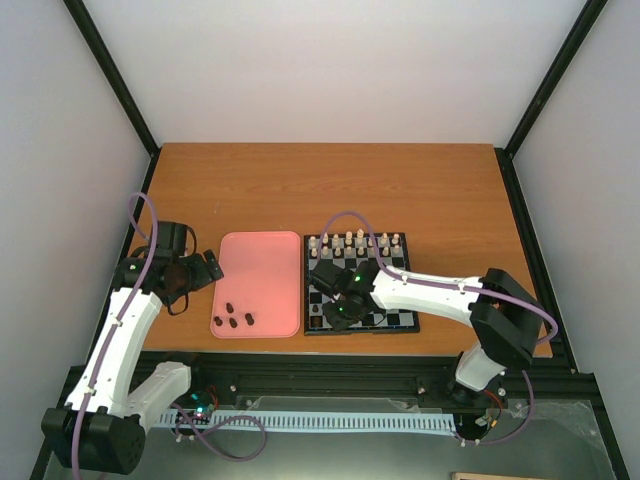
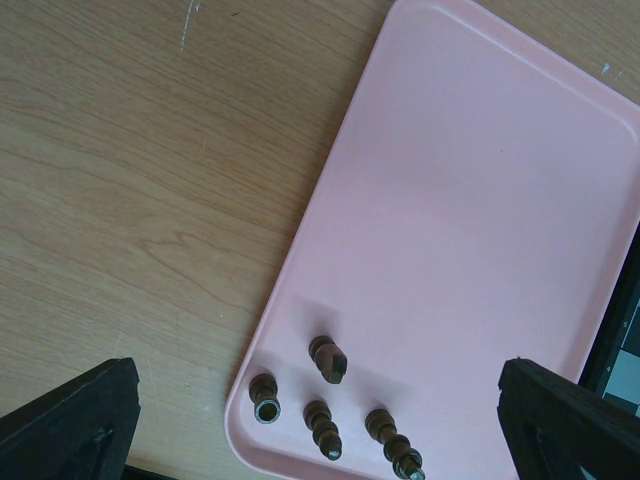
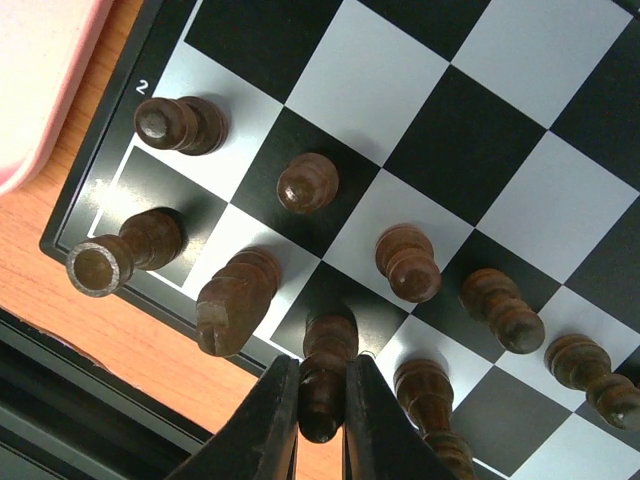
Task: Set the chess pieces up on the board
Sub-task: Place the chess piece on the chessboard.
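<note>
The board (image 1: pixel 404 322) lies right of centre, with cream pieces along its far rows. In the right wrist view several dark brown chess pieces stand on the board's (image 3: pixel 440 150) near rows. My right gripper (image 3: pixel 322 412) is shut on a dark brown piece (image 3: pixel 327 370) standing on a black square of the nearest row, beside a knight (image 3: pixel 235 298). My left gripper (image 1: pixel 200 270) is open above the table, left of the pink tray. Several dark brown pieces (image 2: pixel 328 360) stand in the tray's near left corner.
The pink tray (image 1: pixel 260 265) lies between the arms, close to the board's left rim; it also shows in the left wrist view (image 2: pixel 480 200). Black frame posts and white walls surround the wooden table (image 1: pixel 330 180). A rail runs along the near edge.
</note>
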You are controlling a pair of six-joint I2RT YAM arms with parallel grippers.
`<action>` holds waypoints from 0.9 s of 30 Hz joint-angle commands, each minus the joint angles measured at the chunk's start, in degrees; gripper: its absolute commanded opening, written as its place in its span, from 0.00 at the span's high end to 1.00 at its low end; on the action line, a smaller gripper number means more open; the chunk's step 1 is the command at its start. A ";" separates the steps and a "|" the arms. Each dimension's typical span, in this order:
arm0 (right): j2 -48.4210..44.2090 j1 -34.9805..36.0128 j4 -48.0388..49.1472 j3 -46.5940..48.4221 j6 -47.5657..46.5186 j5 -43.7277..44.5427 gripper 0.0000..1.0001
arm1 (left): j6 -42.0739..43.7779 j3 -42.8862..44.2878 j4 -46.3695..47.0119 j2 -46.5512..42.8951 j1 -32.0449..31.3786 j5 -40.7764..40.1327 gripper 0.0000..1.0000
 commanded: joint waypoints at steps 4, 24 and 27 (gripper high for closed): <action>0.92 -0.24 1.26 -0.77 0.55 0.75 0.94 | 0.91 0.52 0.99 0.10 0.37 0.26 0.00; -2.32 -0.19 -7.57 11.17 -2.15 6.17 0.65 | 0.91 -0.04 1.34 -0.13 0.43 0.45 0.00; 0.36 0.00 -7.05 15.78 -3.83 4.77 0.60 | 1.06 0.28 1.36 0.10 0.41 0.66 0.00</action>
